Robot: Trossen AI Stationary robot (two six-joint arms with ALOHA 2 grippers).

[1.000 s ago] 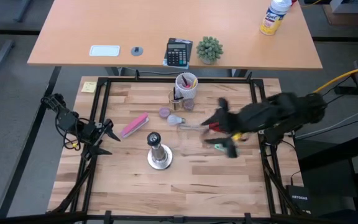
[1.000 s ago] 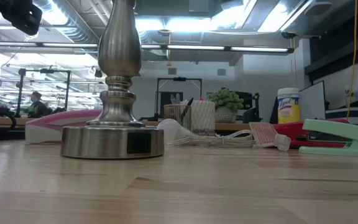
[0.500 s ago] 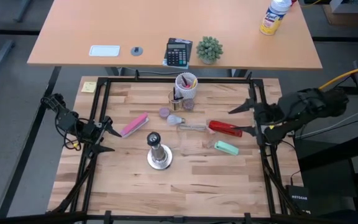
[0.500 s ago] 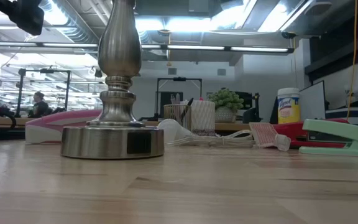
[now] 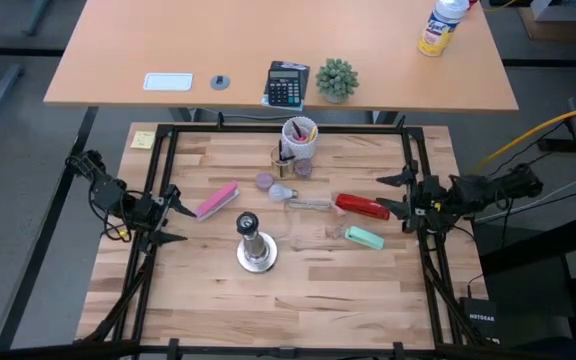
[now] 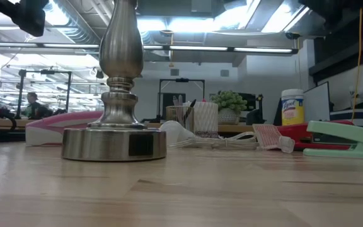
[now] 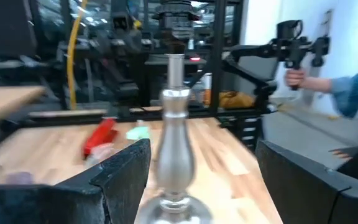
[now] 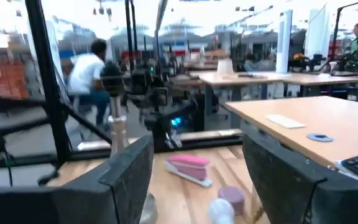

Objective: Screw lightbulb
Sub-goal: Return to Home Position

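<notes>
Holding right claw spread at table 3 o'clock, left claw spread at 9; lightbulb lies 1 o'clock of stand.

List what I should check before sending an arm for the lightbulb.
1. Lightbulb free on the table beside the purple cap: ok.
2. Socket stand upright, socket empty: ok.
3. Left pincer open, at the table's left edge: ok.
4. Right pincer open, at the right edge: ok.
5. Right pincer's path to lightbulb: red stapler between, not ok.
6. Lightbulb's screw base direction: to the right.
</notes>
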